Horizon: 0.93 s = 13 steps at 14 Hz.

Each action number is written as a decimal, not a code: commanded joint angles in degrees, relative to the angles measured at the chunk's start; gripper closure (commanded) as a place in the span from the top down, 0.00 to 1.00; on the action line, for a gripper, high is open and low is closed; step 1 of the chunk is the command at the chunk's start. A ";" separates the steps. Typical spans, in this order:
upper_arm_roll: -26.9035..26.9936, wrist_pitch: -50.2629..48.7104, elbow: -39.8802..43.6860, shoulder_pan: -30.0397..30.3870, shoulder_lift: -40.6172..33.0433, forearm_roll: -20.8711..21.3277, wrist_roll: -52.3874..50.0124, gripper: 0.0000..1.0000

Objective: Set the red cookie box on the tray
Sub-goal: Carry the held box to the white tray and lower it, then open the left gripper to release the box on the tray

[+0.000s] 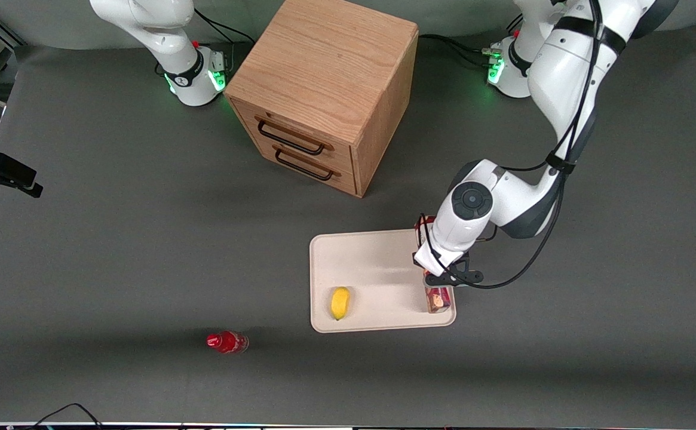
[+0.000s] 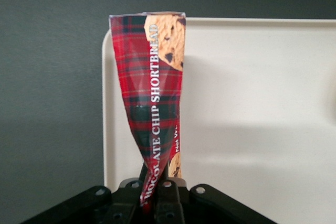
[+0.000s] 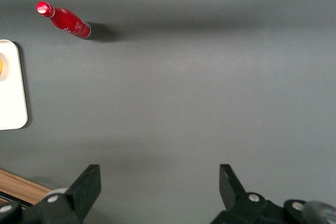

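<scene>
Here the hand grips the red cookie box over the tray edge.

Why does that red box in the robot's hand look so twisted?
The red cookie box looks squashed and twisted where the gripper pinches it, over the tray edge. The carton seems dented by the squeeze. Nothing else stands out.

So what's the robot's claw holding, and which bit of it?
The claw holds the red cookie box, pinching it across its narrow width near its middle. The box hangs over the tray by the tray's edge.
</scene>
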 commanded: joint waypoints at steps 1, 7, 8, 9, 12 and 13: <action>0.33 0.90 1.84 -0.79 1.04 1.52 -1.63 0.00; 0.77 1.35 1.84 -0.79 2.27 3.27 -1.54 0.17; 0.77 1.35 1.93 -0.79 2.27 3.27 -1.54 0.38; 0.77 1.35 1.93 -0.79 2.27 3.27 -1.54 0.55; 0.77 1.35 1.93 -0.79 2.27 3.45 -1.46 1.00; 0.77 1.35 1.93 -0.79 2.18 3.45 -1.46 1.00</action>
